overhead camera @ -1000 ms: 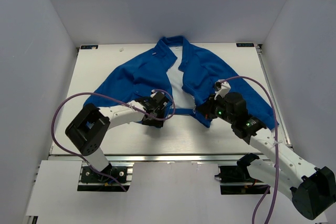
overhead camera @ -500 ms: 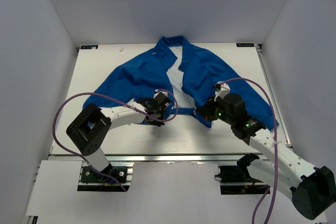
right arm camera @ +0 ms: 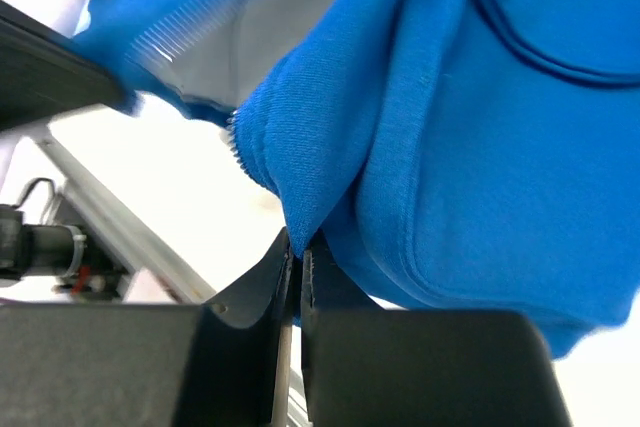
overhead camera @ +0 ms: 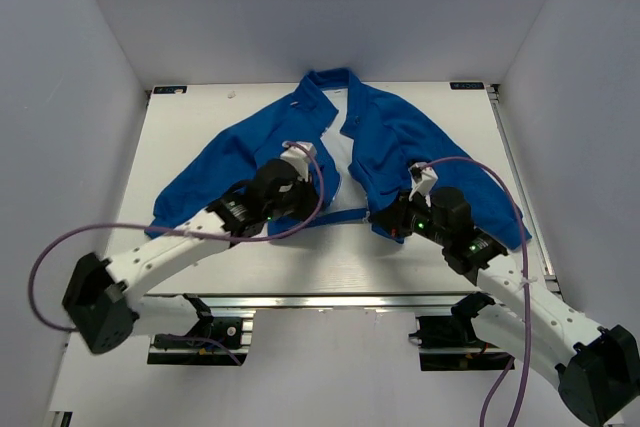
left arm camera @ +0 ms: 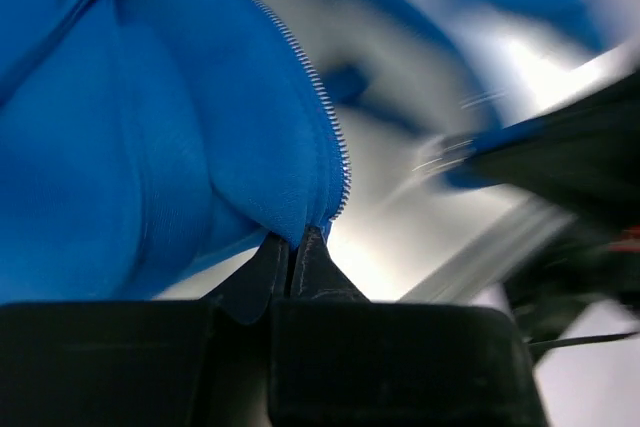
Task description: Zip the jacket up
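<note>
The bright-blue jacket [overhead camera: 400,137] lies spread on the white table [overhead camera: 200,117], front open, white lining showing between the two front edges. My left gripper [overhead camera: 304,209] is shut on the lower corner of the left front edge. In the left wrist view its jaws [left arm camera: 294,239] pinch the blue fabric just beside the pale zipper teeth [left arm camera: 325,117]. My right gripper [overhead camera: 384,215] is shut on the lower corner of the right front edge. In the right wrist view it [right arm camera: 298,239] grips a fold of the jacket [right arm camera: 480,147] below the zipper end [right arm camera: 235,147]. A thin blue hem band [overhead camera: 340,215] spans the two grippers.
Grey walls close in the table on the left, right and back. An aluminium rail [overhead camera: 330,300] runs along the near edge. A purple cable [overhead camera: 60,247] loops from the left arm, another [overhead camera: 470,162] arcs over the right arm and the jacket's right sleeve.
The left gripper has shut on the jacket's left front corner. The left arm's elbow has swung down and to the left, and its wrist now lies over the jacket. The right gripper has barely shifted.
</note>
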Available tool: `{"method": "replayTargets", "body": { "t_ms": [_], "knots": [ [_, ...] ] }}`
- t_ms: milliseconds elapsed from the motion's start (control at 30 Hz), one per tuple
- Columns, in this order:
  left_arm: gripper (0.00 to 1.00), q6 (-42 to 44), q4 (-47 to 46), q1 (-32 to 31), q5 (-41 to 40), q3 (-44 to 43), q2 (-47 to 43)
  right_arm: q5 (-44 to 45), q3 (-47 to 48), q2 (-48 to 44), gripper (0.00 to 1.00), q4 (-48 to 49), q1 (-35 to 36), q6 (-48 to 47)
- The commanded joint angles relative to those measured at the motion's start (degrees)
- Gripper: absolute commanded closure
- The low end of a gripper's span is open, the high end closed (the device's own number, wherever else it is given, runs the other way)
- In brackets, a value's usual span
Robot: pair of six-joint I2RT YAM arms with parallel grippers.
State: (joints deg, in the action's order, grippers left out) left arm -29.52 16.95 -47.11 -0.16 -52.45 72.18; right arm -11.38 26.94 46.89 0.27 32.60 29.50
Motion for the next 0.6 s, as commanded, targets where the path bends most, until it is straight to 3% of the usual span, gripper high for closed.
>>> {"method": "replayTargets", "body": {
  "t_ms": [0, 233, 567],
  "knots": [
    [1.0, -0.7, -9.5, -0.3, 1.4, 1.0, -8.8, -5.1, -0.7, -1.5, 1.0, 9.5, -0.3, 3.5],
    [1.0, -3.9, -30.5, -0.4, -2.7, 9.3, -12.7, -11.6, -3.6, -0.5, 1.0, 25.9, -0.3, 9.4],
    [1.0, -4.9, -40.5, -0.8, -6.2, 11.2, -8.6, -9.5, -1.1, 5.7, 1.0, 35.1, -0.3, 12.4]
  ]
}}
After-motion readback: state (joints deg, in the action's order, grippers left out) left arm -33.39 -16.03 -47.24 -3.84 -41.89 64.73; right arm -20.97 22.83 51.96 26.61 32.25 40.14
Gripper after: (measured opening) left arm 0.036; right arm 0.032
